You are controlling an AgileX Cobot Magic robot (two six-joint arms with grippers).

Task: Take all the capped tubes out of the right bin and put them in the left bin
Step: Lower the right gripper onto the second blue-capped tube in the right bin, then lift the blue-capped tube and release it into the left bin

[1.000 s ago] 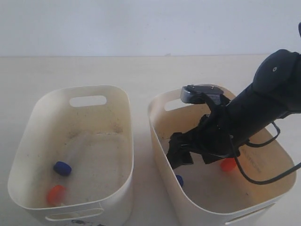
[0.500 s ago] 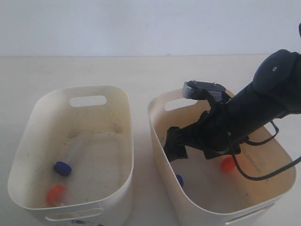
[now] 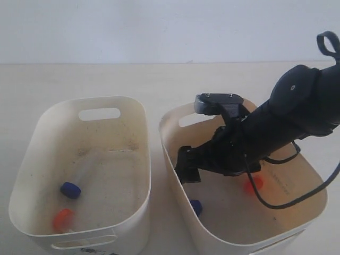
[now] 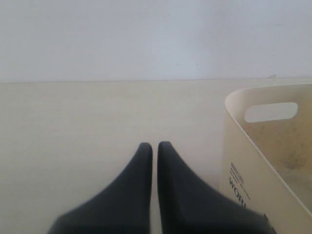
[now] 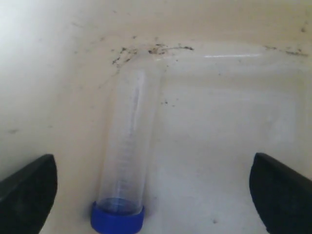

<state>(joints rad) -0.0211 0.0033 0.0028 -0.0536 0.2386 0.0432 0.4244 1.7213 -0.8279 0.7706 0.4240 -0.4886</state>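
The right bin (image 3: 171, 139) holds a blue-capped tube (image 3: 195, 206) by its left wall and an orange-capped tube (image 3: 254, 184) partly behind my right arm. Inside this bin, my right gripper (image 3: 187, 167) is open. In the right wrist view the clear blue-capped tube (image 5: 126, 165) lies on the bin floor between the widely spread fingers (image 5: 27, 195), nearer one of them, untouched. The left bin (image 3: 135, 111) contains a blue-capped tube (image 3: 70, 189) and an orange-capped tube (image 3: 64, 219). My left gripper (image 4: 152, 147) is shut and empty over the table beside the left bin (image 4: 243, 146).
Both bins stand side by side on a pale table (image 3: 159, 79) with a narrow gap between them. A black cable (image 3: 276, 204) loops from my right arm over the right bin's floor. A white wall (image 3: 159, 26) stands behind.
My right arm has moved slightly left inside the right bin. The bin's left wall now sits a little further left.
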